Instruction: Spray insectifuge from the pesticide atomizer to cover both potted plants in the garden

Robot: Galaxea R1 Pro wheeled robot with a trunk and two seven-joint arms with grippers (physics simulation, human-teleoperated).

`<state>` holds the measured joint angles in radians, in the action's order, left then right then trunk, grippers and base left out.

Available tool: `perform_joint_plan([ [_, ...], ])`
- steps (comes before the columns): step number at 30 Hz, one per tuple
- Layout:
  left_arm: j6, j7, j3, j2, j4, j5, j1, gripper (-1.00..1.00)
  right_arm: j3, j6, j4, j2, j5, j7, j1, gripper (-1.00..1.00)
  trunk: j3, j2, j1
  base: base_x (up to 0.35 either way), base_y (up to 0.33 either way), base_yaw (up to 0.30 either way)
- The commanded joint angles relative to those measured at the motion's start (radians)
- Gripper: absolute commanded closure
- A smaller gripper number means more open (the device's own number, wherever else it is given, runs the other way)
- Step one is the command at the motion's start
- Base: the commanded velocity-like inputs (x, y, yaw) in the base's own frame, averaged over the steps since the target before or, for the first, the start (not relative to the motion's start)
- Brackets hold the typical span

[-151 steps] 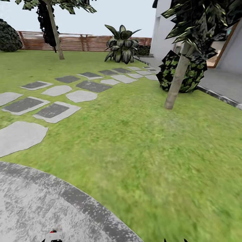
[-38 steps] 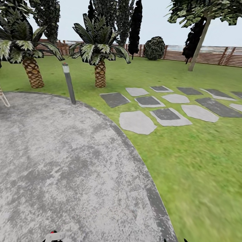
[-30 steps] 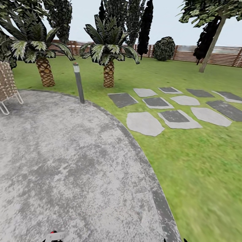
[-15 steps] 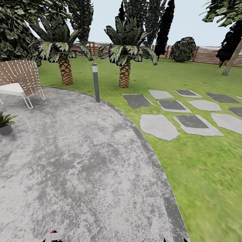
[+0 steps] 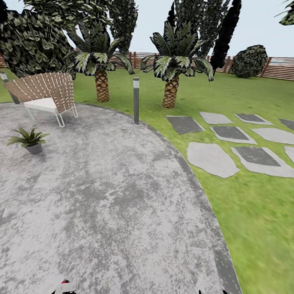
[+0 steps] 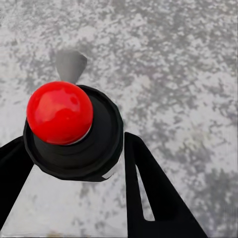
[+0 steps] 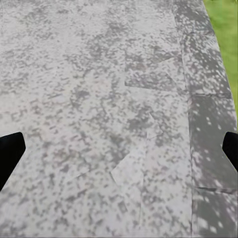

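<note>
One potted plant is being shown on the round stone patio. One wicker chair is being seen behind it. Two grey bollard lights are being counted: one at the patio edge and one partly hidden behind the chair. Two trunked palms are being shown on the lawn, one to the left and one to the right. About eight stepping stones are being counted in the grass; some are being cut by the picture edge. One round bush is being seen by the one slatted fence.
</note>
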<state>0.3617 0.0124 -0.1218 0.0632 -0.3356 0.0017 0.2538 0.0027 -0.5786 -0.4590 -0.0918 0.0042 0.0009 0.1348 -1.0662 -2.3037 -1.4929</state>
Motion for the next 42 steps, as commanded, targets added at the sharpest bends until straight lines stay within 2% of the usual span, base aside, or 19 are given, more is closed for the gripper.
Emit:
perform_joint_plan([
  [1, 0.003, 0.001, -0.002, 0.000, 0.001, 0.001, 0.001, 1.00, 0.000, -0.003, 0.000, 0.000, 0.001, 0.000, 0.000, -1.00, -0.001, 0.000, 0.000, 0.000, 0.000, 0.280],
  [10, 0.003, 0.001, -0.002, 0.000, 0.001, 0.002, 0.001, 1.00, 0.000, -0.003, 0.000, 0.000, 0.002, 0.001, 0.000, -1.00, -0.001, 0.000, 0.000, 0.067, 0.051, 0.280],
  [22, 0.003, 0.001, -0.002, -0.001, 0.001, 0.002, 0.001, 1.00, -0.001, -0.003, 0.000, 0.000, 0.000, 0.001, 0.000, -1.00, -0.001, 0.000, 0.000, 0.189, 0.238, 0.119],
  [42, 0.003, 0.001, -0.002, -0.002, 0.001, 0.001, 0.001, 1.00, 0.000, -0.003, 0.000, 0.000, 0.001, 0.001, 0.000, -1.00, -0.001, 0.000, 0.000, 0.238, 0.217, 0.271],
])
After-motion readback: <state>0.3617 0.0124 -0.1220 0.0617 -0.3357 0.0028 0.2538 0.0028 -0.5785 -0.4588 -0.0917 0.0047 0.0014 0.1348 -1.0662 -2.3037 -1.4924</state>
